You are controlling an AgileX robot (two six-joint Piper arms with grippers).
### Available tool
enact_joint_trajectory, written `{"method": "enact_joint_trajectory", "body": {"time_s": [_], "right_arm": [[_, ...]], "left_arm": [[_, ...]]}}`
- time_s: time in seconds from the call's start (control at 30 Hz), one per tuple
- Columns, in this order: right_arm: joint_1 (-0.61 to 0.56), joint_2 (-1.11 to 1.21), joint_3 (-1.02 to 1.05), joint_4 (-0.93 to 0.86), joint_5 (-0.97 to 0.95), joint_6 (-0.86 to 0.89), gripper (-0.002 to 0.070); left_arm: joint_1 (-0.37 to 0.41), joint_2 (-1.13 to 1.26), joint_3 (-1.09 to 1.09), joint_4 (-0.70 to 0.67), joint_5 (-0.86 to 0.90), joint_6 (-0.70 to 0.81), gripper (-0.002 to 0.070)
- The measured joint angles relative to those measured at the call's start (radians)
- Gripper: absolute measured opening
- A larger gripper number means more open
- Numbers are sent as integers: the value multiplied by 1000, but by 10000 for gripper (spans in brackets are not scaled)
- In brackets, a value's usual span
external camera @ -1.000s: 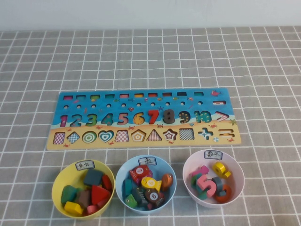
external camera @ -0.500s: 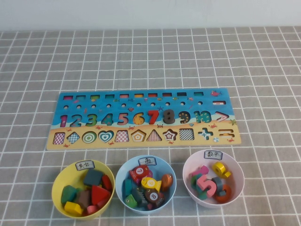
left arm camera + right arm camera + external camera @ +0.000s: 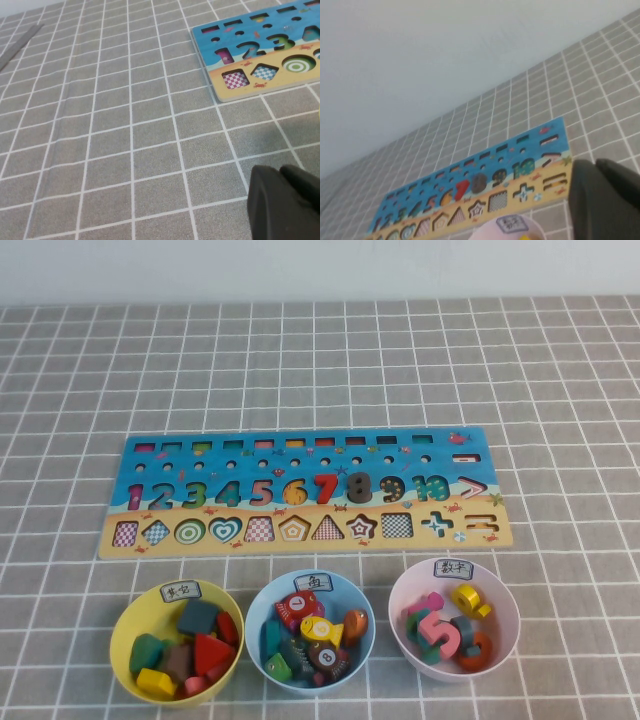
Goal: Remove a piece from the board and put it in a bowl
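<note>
From my raised camera I look down on a grey checked tablecloth (image 3: 320, 360). Neither arm shows in this view. The left gripper (image 3: 285, 202) appears only in its own wrist camera, as a dark blurred shape above bare cloth, off the board's end where the numerals 1, 2 and 3 sit; I cannot tell how its jaws stand.

Across the middle of the cloth lies the board (image 3: 305, 445), long and flat, blue above and sandy yellow below. Reading along its number row from my left, I see recesses 1 to 6, then the red 7 (image 3: 326, 487), then the piece (image 3: 358, 487), a dark, almost black numeral 8 seated in its recess just beside the 7, then 9 and 10.

Nearer to me, three bowls stand in a row, close to the board but apart from it. On the left is the yellow bowl (image 3: 122, 625) full of coloured shape blocks. In the middle is the light blue bowl (image 3: 258, 610) holding fish pieces. On the right is the bowl (image 3: 400, 595), pale pink with a white handwritten label on its far rim, holding a pink 5 (image 3: 441, 633) and other numerals.

The right gripper (image 3: 605, 202) shows only in its wrist camera, a dark mass raised above the pink bowl's side of the board; its jaws I cannot tell either.
</note>
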Motion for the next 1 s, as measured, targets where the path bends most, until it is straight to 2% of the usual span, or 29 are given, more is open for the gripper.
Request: {"method": "enact_joint_trajectory", "body": {"time_s": [0.27, 0.6, 0.8, 1.0], "right_arm": [[0, 381, -334, -159, 336, -3, -17], [11, 983, -720, -203, 537, -63, -17], [147, 1351, -976, -250, 600, -36, -17], [303, 1650, -1252, -375, 670, 54, -17]], "left_arm": [[0, 0, 0, 0, 0, 0, -1], [0, 0, 0, 0, 0, 0, -1], [0, 0, 0, 0, 0, 0, -1], [0, 0, 0, 0, 0, 0, -1]]}}
